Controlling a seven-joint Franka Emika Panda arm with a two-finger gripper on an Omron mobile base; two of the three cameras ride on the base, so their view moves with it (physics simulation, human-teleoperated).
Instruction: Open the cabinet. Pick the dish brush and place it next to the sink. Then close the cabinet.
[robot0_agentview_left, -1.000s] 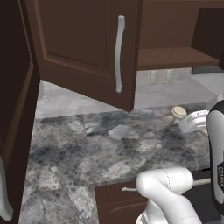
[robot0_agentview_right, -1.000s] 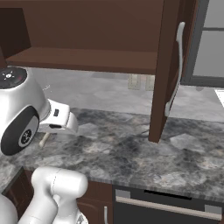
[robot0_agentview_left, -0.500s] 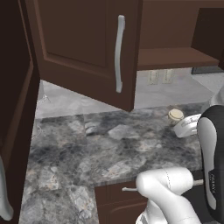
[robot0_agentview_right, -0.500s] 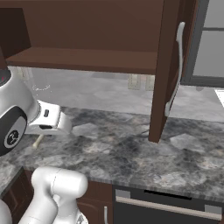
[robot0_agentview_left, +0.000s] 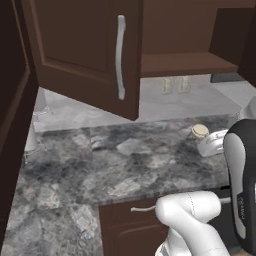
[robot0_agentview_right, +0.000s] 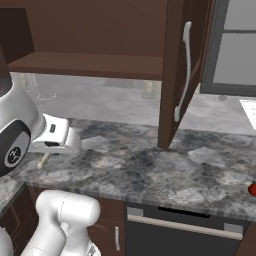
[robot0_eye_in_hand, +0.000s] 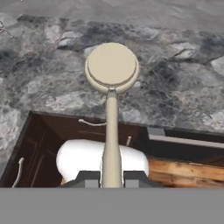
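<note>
1. At the far left of the left base view, one door of the cabinet swings out over the counter. Its long silver bar handle stands upright. A second dark door panel fills the left edge of that view.
2. The counter is mottled grey and black stone. It runs in front of a pale grey back wall that carries a pair of small wall plates.
3. Behind the open door, the cabinet's lower shelf lies bare and dark brown.
4. Below the counter's front edge sits a low brown drawer unit with a short handle.
5. The gripper is clamped on the dish brush. The fingers pinch the beige handle low down, and the round beige head points away from the hand. In the left base view the brush head is just above the stone at the right.
6. In the right base view, the other cabinet door is seen nearly edge-on. A black dishwasher front stands under the counter, and a grey-framed pane is on the wall to the right.
7. A small red thing lies on the counter at the right edge, cut off by the frame.
8. The arm's dark link bears small lettering, too small to read.
</note>
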